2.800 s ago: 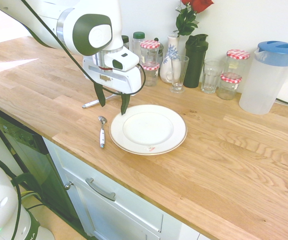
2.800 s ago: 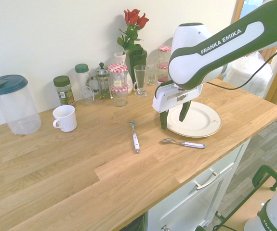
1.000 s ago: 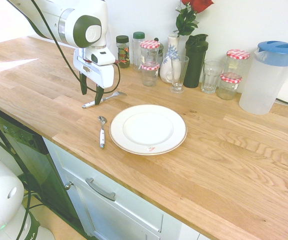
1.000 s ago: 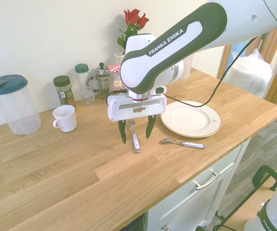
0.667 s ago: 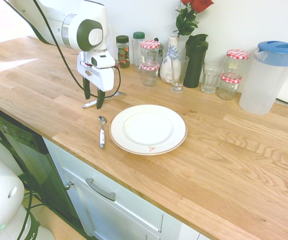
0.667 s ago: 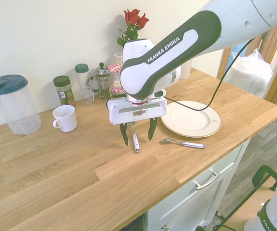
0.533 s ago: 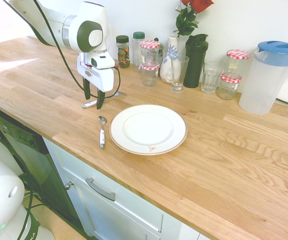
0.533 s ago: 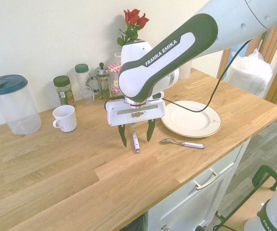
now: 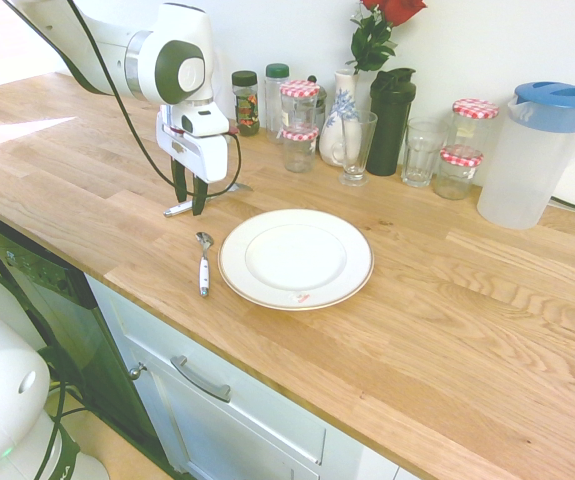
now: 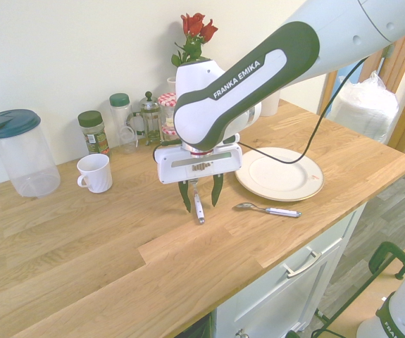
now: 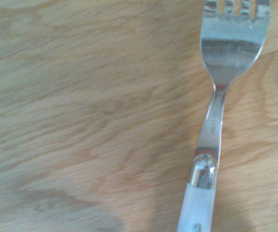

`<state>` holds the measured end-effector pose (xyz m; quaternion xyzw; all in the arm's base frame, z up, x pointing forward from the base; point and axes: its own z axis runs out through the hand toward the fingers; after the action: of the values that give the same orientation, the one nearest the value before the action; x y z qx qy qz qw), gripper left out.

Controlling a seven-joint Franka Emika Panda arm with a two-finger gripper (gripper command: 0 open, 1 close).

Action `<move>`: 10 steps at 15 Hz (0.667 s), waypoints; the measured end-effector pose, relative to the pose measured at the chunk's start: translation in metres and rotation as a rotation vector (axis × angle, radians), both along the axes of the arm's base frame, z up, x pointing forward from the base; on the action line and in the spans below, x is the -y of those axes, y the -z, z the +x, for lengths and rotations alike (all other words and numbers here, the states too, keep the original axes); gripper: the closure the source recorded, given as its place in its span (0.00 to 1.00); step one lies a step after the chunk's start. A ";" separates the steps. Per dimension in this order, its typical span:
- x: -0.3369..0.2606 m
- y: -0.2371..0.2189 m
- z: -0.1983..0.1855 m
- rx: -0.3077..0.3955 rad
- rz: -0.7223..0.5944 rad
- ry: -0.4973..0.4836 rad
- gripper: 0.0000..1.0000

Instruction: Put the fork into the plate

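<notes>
The fork (image 9: 174,209) lies flat on the wooden counter, left of the plate (image 9: 357,262); its tines point toward the back wall. My gripper (image 9: 189,204) is down at the counter, straddling the fork's handle (image 10: 199,210) with one finger on each side. A small gap still shows between the fingers and the metal, so it stands open. Close up in the wrist view, the fork (image 11: 216,111) has a silver head and neck and a paler handle. The round white plate (image 10: 308,190) has a thin reddish rim line and holds nothing.
A spoon (image 9: 204,262) lies beside the plate near the counter's front edge (image 10: 267,209). Jars, glasses and a vase with a rose (image 9: 352,110) line the back wall. There is also a blue-lidded pitcher (image 9: 537,150) and a white mug (image 10: 94,172).
The gripper has sunk a little lower over the fork, and its fingers have drawn closer together around the handle. The fork, spoon and plate have not moved.
</notes>
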<state>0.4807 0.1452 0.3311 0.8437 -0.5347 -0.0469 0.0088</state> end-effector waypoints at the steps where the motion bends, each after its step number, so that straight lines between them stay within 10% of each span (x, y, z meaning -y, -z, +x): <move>1: 0.000 0.003 0.000 -0.006 0.000 0.001 1.00; 10: 0.003 0.003 0.006 -0.004 0.002 0.008 1.00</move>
<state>0.4864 0.1420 0.3279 0.8413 -0.5382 -0.0489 0.0088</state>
